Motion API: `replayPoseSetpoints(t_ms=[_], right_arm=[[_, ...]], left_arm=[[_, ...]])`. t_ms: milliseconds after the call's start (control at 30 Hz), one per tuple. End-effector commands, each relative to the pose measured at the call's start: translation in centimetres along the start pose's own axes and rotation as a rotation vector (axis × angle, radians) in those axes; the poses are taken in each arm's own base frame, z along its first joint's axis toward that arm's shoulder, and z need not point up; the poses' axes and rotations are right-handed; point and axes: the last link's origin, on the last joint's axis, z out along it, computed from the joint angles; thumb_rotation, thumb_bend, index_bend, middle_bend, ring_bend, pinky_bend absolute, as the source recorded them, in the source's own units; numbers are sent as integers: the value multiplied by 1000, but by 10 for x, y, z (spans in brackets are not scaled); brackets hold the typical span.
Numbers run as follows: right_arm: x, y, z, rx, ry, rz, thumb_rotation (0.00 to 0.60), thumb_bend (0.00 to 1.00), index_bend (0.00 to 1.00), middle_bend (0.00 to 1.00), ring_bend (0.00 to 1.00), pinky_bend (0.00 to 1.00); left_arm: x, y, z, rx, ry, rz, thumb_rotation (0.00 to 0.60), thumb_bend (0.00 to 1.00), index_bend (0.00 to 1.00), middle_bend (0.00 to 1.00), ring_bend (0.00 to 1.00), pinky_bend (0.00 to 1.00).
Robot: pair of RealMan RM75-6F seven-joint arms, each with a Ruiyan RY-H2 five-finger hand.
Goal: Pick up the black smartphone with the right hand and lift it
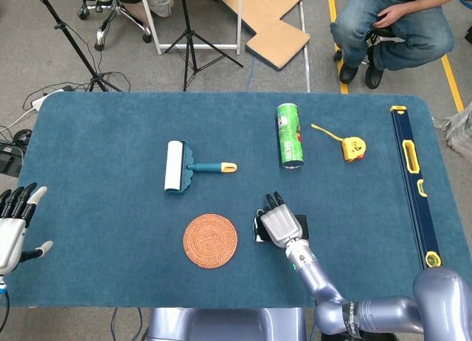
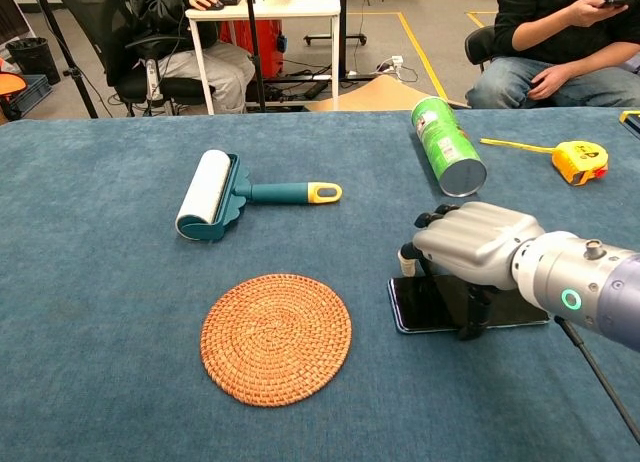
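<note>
The black smartphone (image 2: 425, 304) lies on the blue table (image 2: 120, 362), right of the woven coaster. My right hand (image 2: 475, 244) arches over it, fingers curled down at the phone's far edge and the thumb (image 2: 470, 320) against its near edge, gripping it. The phone's right end sits slightly tilted. In the head view the right hand (image 1: 280, 224) covers most of the smartphone (image 1: 258, 229). My left hand (image 1: 13, 226) hangs off the table's near left corner, fingers spread and holding nothing.
A round woven coaster (image 2: 276, 338) lies just left of the phone. A teal lint roller (image 2: 220, 194) is further back left. A green can (image 2: 447, 146) on its side and a yellow tape measure (image 2: 582, 160) lie behind. A long spirit level (image 1: 413, 178) runs along the right edge.
</note>
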Motion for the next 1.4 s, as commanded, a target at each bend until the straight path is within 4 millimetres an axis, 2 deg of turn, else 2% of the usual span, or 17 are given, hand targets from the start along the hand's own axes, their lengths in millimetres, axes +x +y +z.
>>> replayPoseSetpoints(t_ms=[33, 267, 467, 567, 767, 933, 1200, 1400], right_arm=[[8, 4, -3, 10, 47, 50, 600, 291, 477, 489, 75, 0], [25, 24, -5, 17, 182, 249, 600, 291, 475, 490, 107, 0], [34, 51, -7, 18, 339, 567, 600, 304, 474, 490, 129, 0], [31, 60, -7, 31, 411, 769, 600, 316, 471, 490, 129, 0], [16, 74, -3, 54, 476, 1051, 600, 333, 468, 488, 129, 5], [1, 76, -1, 86, 459, 1331, 600, 371, 467, 486, 129, 77], [-5, 73, 0, 116, 420, 1729, 600, 414, 452, 462, 129, 146], [-17, 69, -3, 134, 365, 1858, 600, 447, 451, 460, 129, 171]], left_arm=[[0, 0, 0, 0, 0, -1, 600, 0, 0, 0, 0, 0], [0, 0, 0, 1, -3, -1, 600, 0, 0, 0, 0, 0], [-1, 1, 0, -1, -8, 1, 600, 0, 0, 0, 0, 0], [-2, 2, 0, -3, -9, 2, 600, 0, 0, 0, 0, 0], [-1, 4, -2, -13, -7, 1, 600, 0, 0, 0, 0, 0], [-1, 5, -2, -19, -11, -1, 600, 0, 0, 0, 0, 0], [2, 3, -4, -19, -3, -18, 600, 0, 0, 0, 0, 0], [3, 2, -4, -22, -4, -20, 600, 0, 0, 0, 0, 0]])
